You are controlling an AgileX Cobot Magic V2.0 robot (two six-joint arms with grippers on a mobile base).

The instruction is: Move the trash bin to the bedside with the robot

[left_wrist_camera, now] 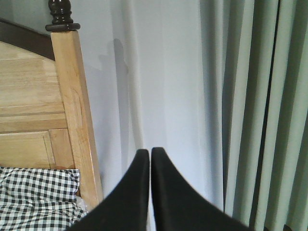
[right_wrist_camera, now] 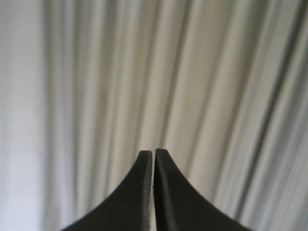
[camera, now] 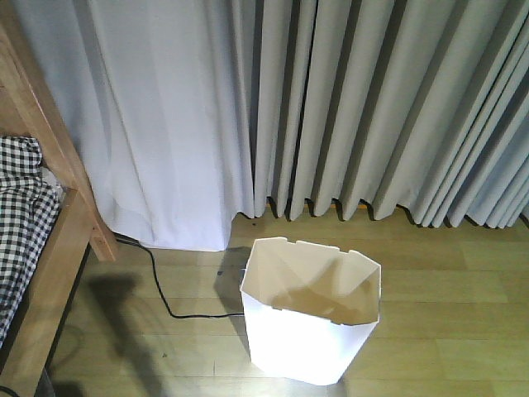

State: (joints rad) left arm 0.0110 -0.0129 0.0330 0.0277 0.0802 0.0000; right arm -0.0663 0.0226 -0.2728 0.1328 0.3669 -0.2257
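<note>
White plastic trash bin [camera: 310, 318] stands upright on wood floor [camera: 446, 289], apart from light wooden bed frame [camera: 58, 240]; left gripper [left_wrist_camera: 150, 153] and right gripper [right_wrist_camera: 154, 154] closed, empty, evidently pushing unused.

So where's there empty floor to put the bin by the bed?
Bare wooden floor lies between the bed frame and the trash bin, crossed only by a black cable. More floor is free right of the bin, below the curtains.
</note>
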